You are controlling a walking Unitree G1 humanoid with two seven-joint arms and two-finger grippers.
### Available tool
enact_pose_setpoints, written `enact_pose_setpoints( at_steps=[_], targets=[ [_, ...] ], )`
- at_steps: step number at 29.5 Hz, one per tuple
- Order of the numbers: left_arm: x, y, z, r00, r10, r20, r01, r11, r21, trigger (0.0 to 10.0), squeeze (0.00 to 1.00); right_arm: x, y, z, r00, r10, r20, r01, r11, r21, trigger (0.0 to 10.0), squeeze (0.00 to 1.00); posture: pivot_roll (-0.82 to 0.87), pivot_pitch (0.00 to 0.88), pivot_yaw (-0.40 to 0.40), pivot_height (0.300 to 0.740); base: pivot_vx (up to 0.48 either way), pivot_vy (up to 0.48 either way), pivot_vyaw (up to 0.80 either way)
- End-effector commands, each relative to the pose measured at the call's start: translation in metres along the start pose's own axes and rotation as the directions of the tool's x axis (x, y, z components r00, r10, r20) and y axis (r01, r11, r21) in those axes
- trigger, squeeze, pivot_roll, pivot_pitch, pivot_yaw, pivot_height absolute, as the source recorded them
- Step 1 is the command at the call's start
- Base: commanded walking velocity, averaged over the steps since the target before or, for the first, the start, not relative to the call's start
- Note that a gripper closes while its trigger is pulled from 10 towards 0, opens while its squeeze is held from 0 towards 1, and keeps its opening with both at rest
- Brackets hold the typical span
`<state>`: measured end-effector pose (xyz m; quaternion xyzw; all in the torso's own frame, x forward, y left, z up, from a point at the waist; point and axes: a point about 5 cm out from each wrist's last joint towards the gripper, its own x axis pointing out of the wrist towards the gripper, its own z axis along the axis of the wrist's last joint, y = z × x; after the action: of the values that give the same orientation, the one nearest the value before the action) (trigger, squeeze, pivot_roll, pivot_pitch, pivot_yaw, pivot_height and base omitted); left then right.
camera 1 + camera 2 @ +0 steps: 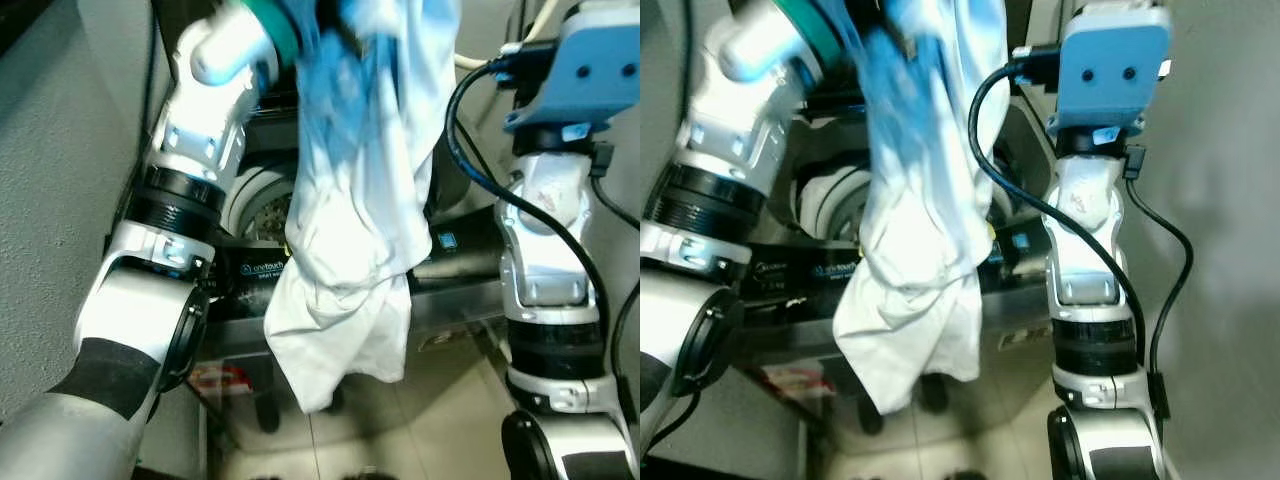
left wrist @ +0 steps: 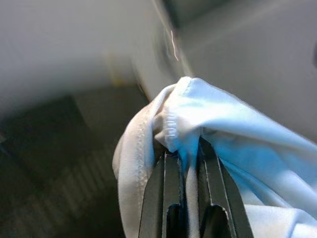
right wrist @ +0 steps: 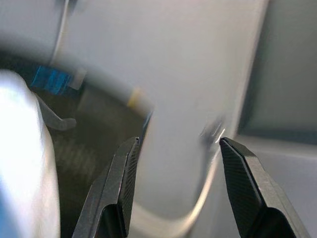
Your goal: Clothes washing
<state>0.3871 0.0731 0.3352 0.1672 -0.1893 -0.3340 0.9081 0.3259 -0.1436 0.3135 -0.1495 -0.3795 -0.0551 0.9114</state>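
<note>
Overhead, a white garment (image 1: 350,210), pinched in the left gripper (image 2: 183,163), jaws closed on a hemmed fold of the cloth. Hanging from 12 o'clock down through the middle of the head views, draped in front of the washing machine (image 1: 465,255) and its round drum opening (image 1: 262,205). At 3 o'clock, the right arm raised, its right gripper (image 3: 178,183) with jaws spread apart and holding nothing, near a curved pale hose. Tiled floor (image 1: 440,420) below.
</note>
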Motion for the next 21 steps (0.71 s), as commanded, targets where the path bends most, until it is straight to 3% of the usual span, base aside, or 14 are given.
enact_pose_setpoints(
  at_steps=[1, 4, 9, 10, 17, 18, 21],
  targets=[
    [-0.004, 0.0, -0.015, 0.996, -0.014, -0.083, 0.012, 0.999, -0.034, 10.0, 0.0, -0.005, 0.007, -0.011, 0.997, 0.049, -0.067, -0.048, 0.999, 0.024, 10.0, 0.0, -0.02, 0.082, 0.06, 0.74, 0.0, 0.0, 0.0],
    [-0.031, -0.007, -0.041, 0.987, -0.043, -0.156, 0.016, 0.985, -0.172, 10.0, 0.0, -0.014, 0.016, -0.028, 0.981, 0.096, -0.169, -0.083, 0.993, 0.084, 10.0, 0.0, -0.01, 0.083, 0.056, 0.74, 0.0, 0.0, 0.0],
    [-0.045, -0.008, -0.054, 0.982, -0.018, -0.19, -0.023, 0.977, -0.212, 10.0, 0.05, -0.016, 0.021, -0.036, 0.973, 0.09, -0.213, -0.071, 0.993, 0.097, 10.0, 0.0, 0.0, 0.084, 0.053, 0.74, 0.0, 0.0, 0.0],
    [-0.054, -0.005, -0.056, 0.983, 0.026, -0.181, -0.064, 0.977, -0.206, 10.0, 1.0, -0.017, 0.024, -0.036, 0.972, 0.082, -0.22, -0.06, 0.993, 0.106, 10.0, 0.0, 0.0, 0.081, 0.051, 0.74, 0.0, 0.0, 0.0],
    [-0.073, -0.007, -0.038, 0.993, 0.049, -0.107, -0.066, 0.985, -0.159, 10.0, 1.0, -0.017, 0.024, -0.034, 0.973, 0.088, -0.214, -0.061, 0.99, 0.129, 10.0, 0.0, 0.0, 0.078, 0.042, 0.74, 0.0, 0.0, 0.0],
    [-0.092, -0.016, -0.026, 0.995, -0.028, -0.092, 0.014, 0.989, -0.147, 10.0, 1.0, -0.016, 0.024, -0.031, 0.974, 0.119, -0.193, -0.087, 0.983, 0.163, 10.0, 0.0, 0.01, 0.075, 0.041, 0.74, 0.0, 0.0, 0.0],
    [-0.099, -0.02, -0.023, 0.994, -0.067, -0.091, 0.054, 0.989, -0.141, 10.0, 1.0, -0.016, 0.024, -0.03, 0.974, 0.134, -0.182, -0.101, 0.979, 0.176, 10.0, 0.0, 0.01, 0.075, 0.041, 0.74, 0.0, 0.0, 0.0]
  ],
)
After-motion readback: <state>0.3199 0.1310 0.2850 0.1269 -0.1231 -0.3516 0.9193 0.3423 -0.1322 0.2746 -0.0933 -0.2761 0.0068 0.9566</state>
